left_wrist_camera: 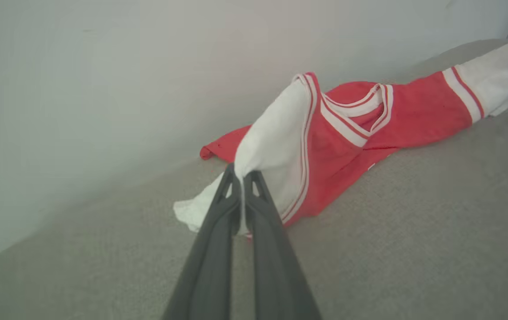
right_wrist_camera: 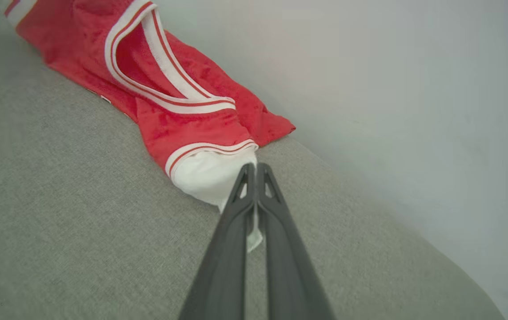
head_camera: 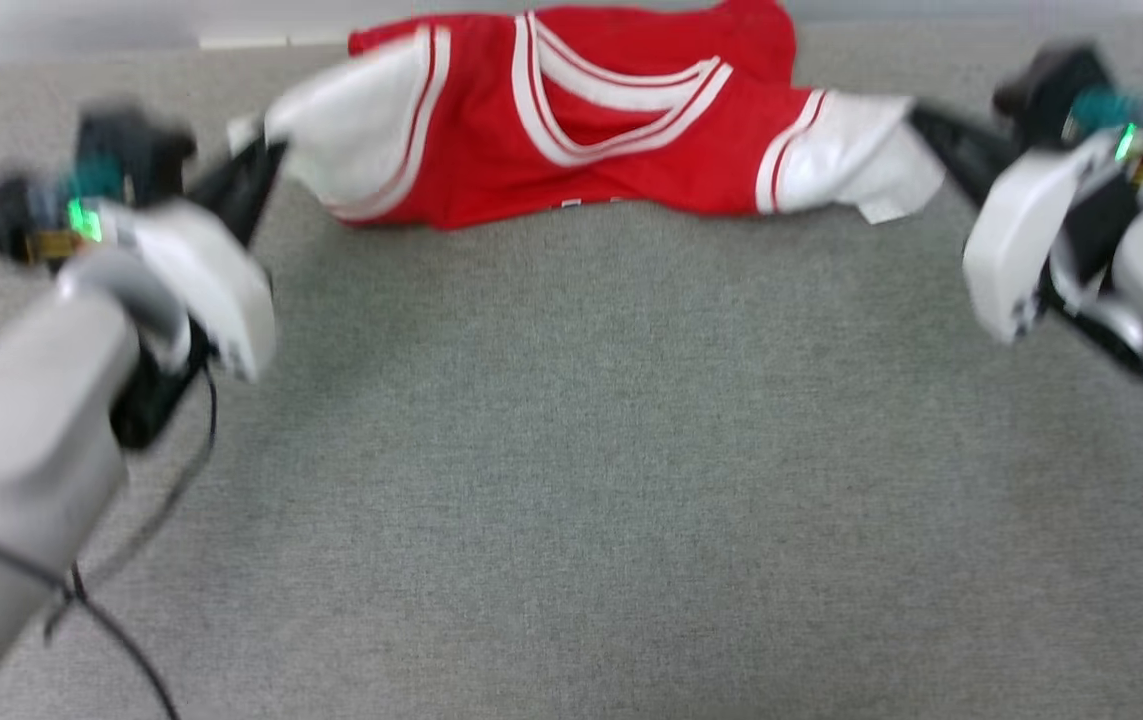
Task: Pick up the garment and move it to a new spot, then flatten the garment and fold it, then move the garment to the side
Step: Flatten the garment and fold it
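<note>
Head view: red jersey [head_camera: 571, 130] stretched along the far edge of the grey cloth surface [head_camera: 571, 450], near the wall [head_camera: 81, 25], between my left gripper [head_camera: 266, 160] and right gripper [head_camera: 926, 120]; I judge this spreads it for an even lift.
Left wrist view: my fingers pinched shut on the left white sleeve [left_wrist_camera: 276, 133].
Right wrist view: my fingers pressed together on the right white sleeve [right_wrist_camera: 209, 178].
Writing: none readable.

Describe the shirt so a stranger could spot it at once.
On the grey surface, look to the far edge by the wall. The shirt lies stretched between the left gripper and right gripper. It alone is red, with white sleeves and striped collar.
</note>
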